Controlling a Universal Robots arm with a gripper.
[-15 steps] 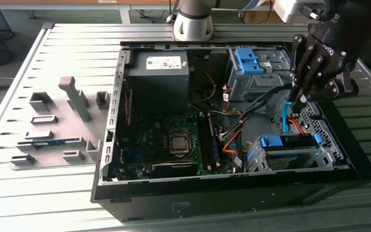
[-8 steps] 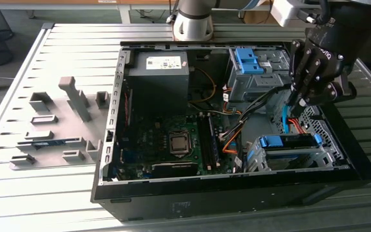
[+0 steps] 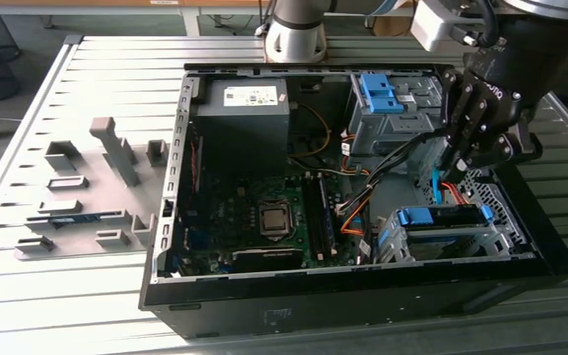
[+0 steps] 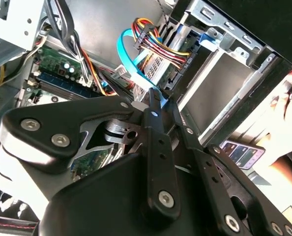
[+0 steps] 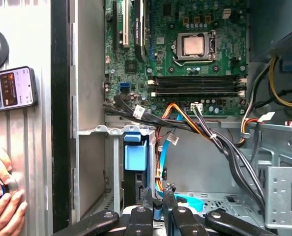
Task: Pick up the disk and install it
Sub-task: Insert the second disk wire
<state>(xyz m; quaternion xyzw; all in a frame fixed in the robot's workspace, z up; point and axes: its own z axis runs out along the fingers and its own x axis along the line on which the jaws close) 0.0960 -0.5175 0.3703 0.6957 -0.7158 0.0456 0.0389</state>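
The disk [image 3: 444,235] lies in the metal drive cage at the case's front corner on the exterior view's right, its blue bracket [image 3: 442,217] facing up. In the first wrist view the same blue bracket [image 5: 135,153] sits inside the cage. My gripper [image 3: 451,168] hangs inside the open computer case, just above and behind that cage, apart from the disk. Its dark fingertips [image 5: 145,195] stand close together, slightly open, with a light-blue data cable [image 4: 128,61] running just beyond them. My gripper [image 4: 161,102] holds nothing that I can make out.
The open black case [image 3: 353,285] holds a motherboard [image 3: 264,214], a grey power supply [image 3: 242,111] and an upper cage with a bare blue bracket [image 3: 377,92]. Bundled cables [image 5: 205,132] cross near the gripper. A person's hand [image 5: 1,199] and a phone [image 5: 11,88] rest beside the case. Grey fixtures [image 3: 86,185] stand on the table.
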